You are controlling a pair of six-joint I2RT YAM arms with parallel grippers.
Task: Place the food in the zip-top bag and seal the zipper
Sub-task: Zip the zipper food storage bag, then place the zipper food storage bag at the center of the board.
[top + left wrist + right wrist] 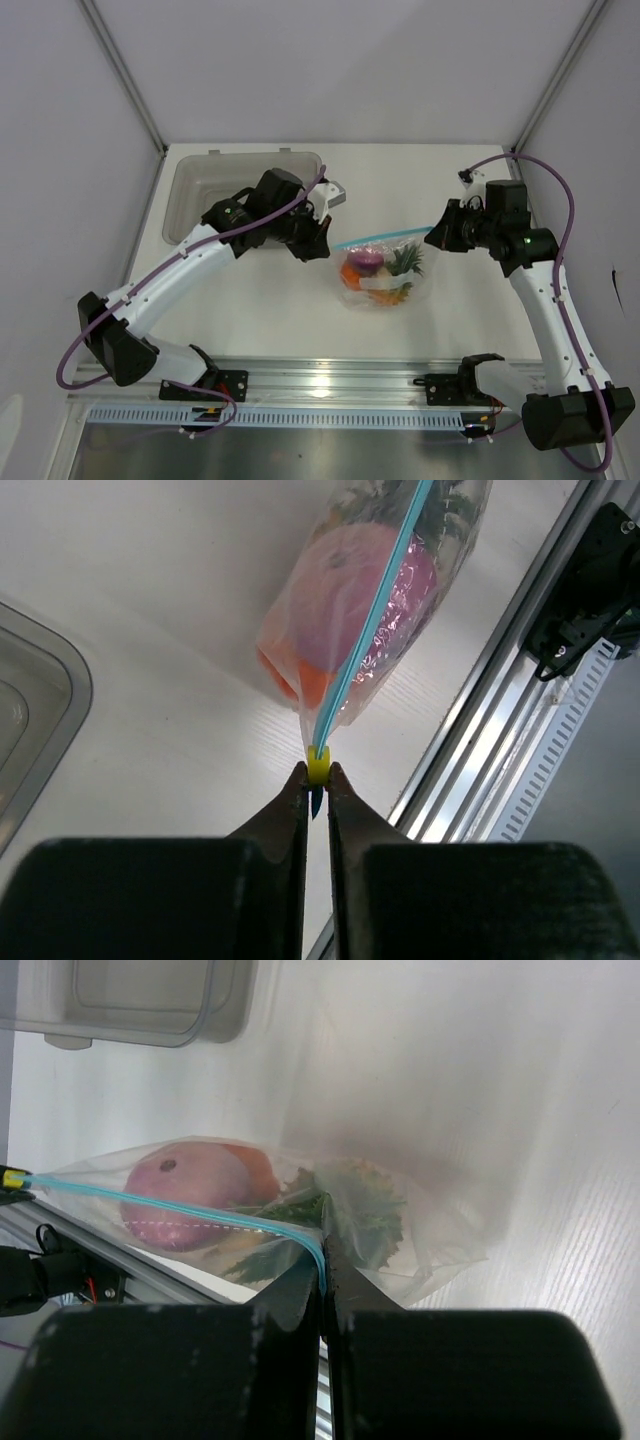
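The clear zip-top bag point(382, 276) hangs between my two grippers above the table, with its light blue zipper point(380, 240) stretched along the top. Inside it are the purple-red onion point(364, 261), the orange point(350, 275) and the pineapple with green leaves point(404, 263). My left gripper point(317, 771) is shut on the yellow slider point(317, 764) at the zipper's left end. My right gripper point(327, 1245) is shut on the zipper's right end point(318, 1252). The onion point(185, 1192) and leaves point(360, 1210) show through the plastic in the right wrist view. The beige bulb is not visible.
A grey translucent tray point(243, 190) stands at the back left, behind the left arm. An aluminium rail point(340, 385) runs along the table's near edge. White walls enclose the back and both sides.
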